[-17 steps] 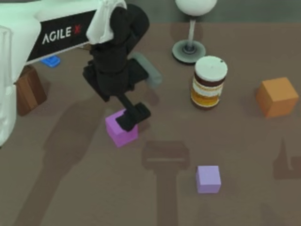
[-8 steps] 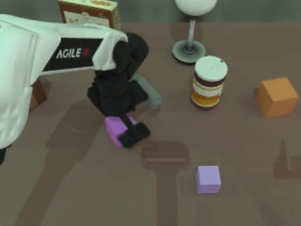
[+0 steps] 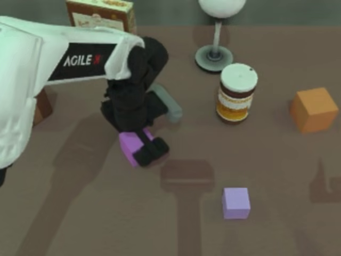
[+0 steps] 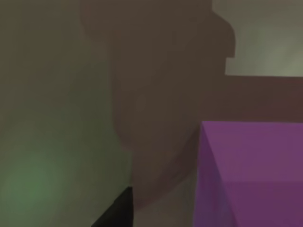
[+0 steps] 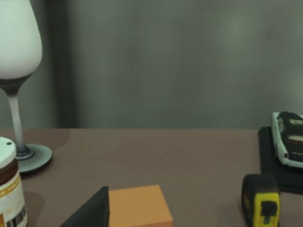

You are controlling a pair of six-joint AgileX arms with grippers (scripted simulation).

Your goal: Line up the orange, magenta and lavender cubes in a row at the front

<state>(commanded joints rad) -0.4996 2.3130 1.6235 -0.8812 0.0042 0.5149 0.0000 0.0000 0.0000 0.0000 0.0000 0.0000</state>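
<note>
Top view: left gripper [image 3: 143,145] down on the magenta cube [image 3: 129,144], centre-left of table [image 3: 80,213]; dark fingers [image 3: 151,152] lie over cube's right part, looks like pinching it, but contact at the faces hidden by wrist — can't tell for sure. Left arm reaches in from top view's left edge.

Left wrist view: magenta cube fills near corner, top face and one side visible; one dark fingertip edge [image 4: 116,213] beside it with bare table between. Other finger not in shot. No closer proof of grip here.

Orange cube [image 3: 314,109] at far right of table, mid depth, well apart from the rest. Lavender cube [image 3: 236,202] front-centre, alone, well apart from magenta. The three not in a row.

Jar [image 3: 236,93] with white lid stands upright betw. magenta and orange; wine glass [image 3: 216,32] behind jar. Box [image 3: 100,13] at back left, grey object [image 3: 168,104] just beside left wrist, partly hidden.

Right wrist view only: tape measure [image 5: 260,201] and toy car [image 5: 289,139] on dark pad, both near orange cube's side; not seen in top view. Right gripper: one dark finger edge [image 5: 92,213] just beside orange cube; spread or pressed together — can't tell. Right arm itself outside top view.
</note>
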